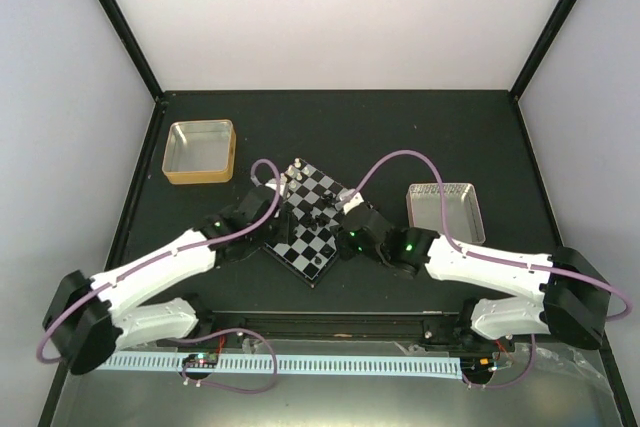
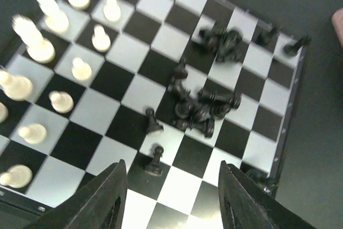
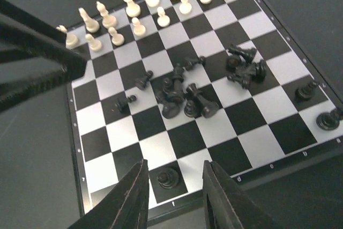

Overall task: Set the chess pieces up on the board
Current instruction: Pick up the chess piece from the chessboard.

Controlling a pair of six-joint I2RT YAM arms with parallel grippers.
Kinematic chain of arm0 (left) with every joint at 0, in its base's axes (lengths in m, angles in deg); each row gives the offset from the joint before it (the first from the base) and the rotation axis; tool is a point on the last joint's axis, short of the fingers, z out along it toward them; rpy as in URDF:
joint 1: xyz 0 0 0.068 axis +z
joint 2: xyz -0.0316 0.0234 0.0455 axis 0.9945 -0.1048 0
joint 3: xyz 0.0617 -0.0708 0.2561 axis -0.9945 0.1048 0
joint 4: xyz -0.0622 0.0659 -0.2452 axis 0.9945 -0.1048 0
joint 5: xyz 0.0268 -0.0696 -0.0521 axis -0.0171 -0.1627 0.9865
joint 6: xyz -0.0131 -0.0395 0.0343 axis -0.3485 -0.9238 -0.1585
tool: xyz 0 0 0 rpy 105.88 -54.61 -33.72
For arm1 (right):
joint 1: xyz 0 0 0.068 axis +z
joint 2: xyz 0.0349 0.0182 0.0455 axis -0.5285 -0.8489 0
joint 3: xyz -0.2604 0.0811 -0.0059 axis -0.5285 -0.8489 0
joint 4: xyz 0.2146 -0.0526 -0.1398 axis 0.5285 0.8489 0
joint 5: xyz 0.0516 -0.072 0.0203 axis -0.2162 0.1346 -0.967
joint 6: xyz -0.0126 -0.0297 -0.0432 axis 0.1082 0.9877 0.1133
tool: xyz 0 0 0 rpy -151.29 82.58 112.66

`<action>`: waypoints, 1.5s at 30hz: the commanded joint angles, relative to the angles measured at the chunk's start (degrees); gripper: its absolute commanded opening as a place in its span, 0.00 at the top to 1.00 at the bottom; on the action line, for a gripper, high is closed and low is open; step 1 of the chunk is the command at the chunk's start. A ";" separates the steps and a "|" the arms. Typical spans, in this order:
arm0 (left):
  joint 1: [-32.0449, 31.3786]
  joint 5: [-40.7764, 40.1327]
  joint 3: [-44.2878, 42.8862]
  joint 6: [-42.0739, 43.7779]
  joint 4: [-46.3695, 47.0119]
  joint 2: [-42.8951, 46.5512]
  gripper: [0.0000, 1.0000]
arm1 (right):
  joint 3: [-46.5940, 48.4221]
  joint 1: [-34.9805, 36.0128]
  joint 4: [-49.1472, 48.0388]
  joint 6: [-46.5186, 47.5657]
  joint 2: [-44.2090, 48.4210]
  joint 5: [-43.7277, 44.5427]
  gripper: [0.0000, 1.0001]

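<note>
Board point(image 3: 250, 146): black and silvery-white checks, thin dark rim. White set point(image 3: 163, 17): creamy white, shiny. Black set point(image 3: 182, 97): glossy black. Table point(image 1: 400, 132): matt black. Left tray point(image 1: 198, 147): silver floor, gold rim. Right tray point(image 1: 445, 212): silver, pinkish rim. Arms point(image 1: 160, 267): white shells, black joints, green lights. Cables point(image 1: 400, 155): purple. Walls point(image 1: 60, 147): pale lilac-white.

The board point(image 3: 185, 139) sits turned cornerwise, black-and-silver checks, with white pieces point(image 3: 163, 17) standing in two rows along one edge. Black pieces point(image 3: 174, 97) lie mostly toppled in heaps mid-board, a few upright near the opposite edge.
</note>
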 commanded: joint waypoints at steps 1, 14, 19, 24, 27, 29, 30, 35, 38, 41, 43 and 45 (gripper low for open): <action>0.91 6.63 -2.56 -0.80 -3.16 -7.09 0.54 | -1.69 -0.67 -0.98 -3.14 1.00 1.58 0.70; 1.80 7.34 -10.55 2.91 -6.43 -27.56 0.64 | -3.77 -1.54 -1.44 -3.93 3.22 1.47 0.71; 1.88 7.30 -11.04 3.15 -6.97 -29.07 0.64 | -4.06 -1.57 -1.40 -3.97 3.61 1.58 0.71; 1.92 9.25 -10.87 3.44 -7.61 -29.15 0.72 | -4.06 -1.69 -1.48 -3.84 3.60 1.63 0.71; 1.88 9.80 -10.60 3.35 -8.19 -29.02 0.72 | -4.00 -1.66 -1.56 -3.83 3.50 1.67 0.71; 1.82 9.74 -10.42 3.50 -7.97 -29.17 0.72 | -4.06 -1.68 -1.64 -3.87 3.48 1.62 0.71; 1.86 9.69 -10.41 3.62 -7.88 -29.36 0.72 | -4.11 -1.66 -1.72 -3.88 3.46 1.63 0.71; 1.87 9.60 -11.00 4.10 -7.97 -30.29 0.84 | -3.98 -1.70 -1.65 -3.91 3.59 1.25 0.71; 1.86 9.57 -10.88 4.44 -8.03 -29.18 0.90 | -3.89 -2.25 -1.64 -3.92 4.27 -0.54 0.71; 1.90 11.51 -10.57 5.81 -7.54 -26.36 0.91 | -3.81 -4.11 -1.88 -3.85 5.73 -5.53 0.71; 1.91 14.39 -10.19 7.40 -6.49 -23.11 0.91 | -3.72 -6.28 -2.15 -3.59 7.17 -10.33 0.70; 1.95 18.34 -9.55 9.14 -4.05 -19.65 0.91 | -3.92 -10.45 -3.02 -3.97 8.90 -18.91 0.69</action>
